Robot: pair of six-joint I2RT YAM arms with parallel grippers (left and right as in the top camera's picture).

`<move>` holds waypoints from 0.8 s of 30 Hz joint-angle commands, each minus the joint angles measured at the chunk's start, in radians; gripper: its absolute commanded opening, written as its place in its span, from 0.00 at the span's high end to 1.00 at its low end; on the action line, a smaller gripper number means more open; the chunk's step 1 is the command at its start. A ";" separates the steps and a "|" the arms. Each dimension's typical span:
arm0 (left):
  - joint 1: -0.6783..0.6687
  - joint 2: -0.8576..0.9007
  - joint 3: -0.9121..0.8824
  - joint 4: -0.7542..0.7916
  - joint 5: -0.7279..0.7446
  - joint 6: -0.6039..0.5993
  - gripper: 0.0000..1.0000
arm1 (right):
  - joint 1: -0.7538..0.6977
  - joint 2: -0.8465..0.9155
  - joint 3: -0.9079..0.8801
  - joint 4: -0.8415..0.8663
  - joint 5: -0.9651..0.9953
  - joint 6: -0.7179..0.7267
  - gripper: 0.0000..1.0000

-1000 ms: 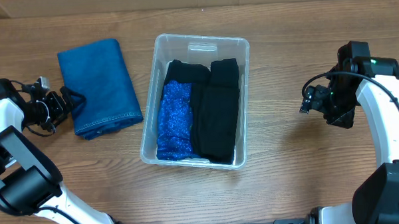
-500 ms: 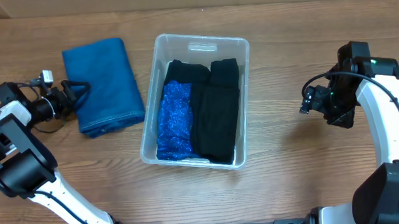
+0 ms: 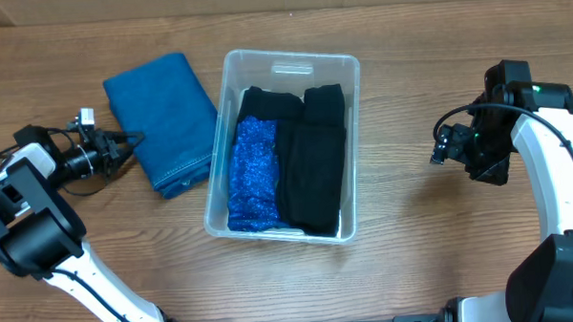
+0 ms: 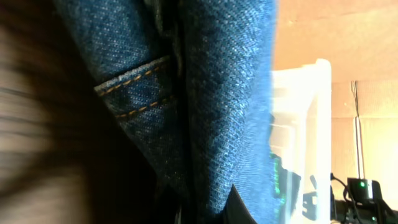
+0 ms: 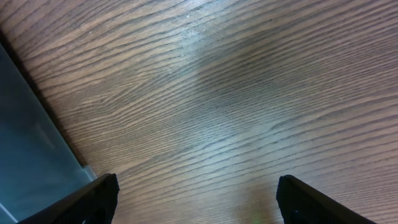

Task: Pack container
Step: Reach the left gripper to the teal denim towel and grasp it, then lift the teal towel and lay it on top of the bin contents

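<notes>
The clear plastic container (image 3: 292, 57) stands mid-table, with folded black garments (image 3: 310, 160) and a sparkly blue cloth (image 3: 252, 172) inside. Left of it lies a folded blue denim cloth (image 3: 166, 117), its right edge against the container's left wall. My left gripper (image 3: 124, 149) is shut on the cloth's left edge. In the left wrist view the denim (image 4: 211, 93) fills the frame, my left gripper (image 4: 205, 211) is pressed into it, and the container (image 4: 305, 124) stands beyond. My right gripper (image 3: 441, 148) hangs open over bare wood right of the container, seen also as my right gripper (image 5: 196, 202).
The wooden table (image 3: 414, 252) extends on all sides of the container. A corner of the container (image 5: 31, 162) shows at the left edge of the right wrist view. Cables trail from the left gripper.
My left gripper has shut on the denim cloth's left edge and moved right with it, bringing the cloth up against the container. The right arm has not moved.
</notes>
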 commanded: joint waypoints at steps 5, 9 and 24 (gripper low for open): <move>-0.027 -0.602 -0.001 0.001 0.032 -0.097 0.96 | 0.003 -0.025 0.001 0.003 -0.014 -0.003 0.14; -0.103 -0.888 -0.001 0.144 0.024 -0.307 0.96 | 0.003 -0.025 0.001 0.001 -0.022 -0.003 0.14; -0.734 -0.723 -0.002 0.252 -0.124 -0.395 0.96 | 0.003 -0.025 0.001 -0.007 -0.032 -0.003 0.14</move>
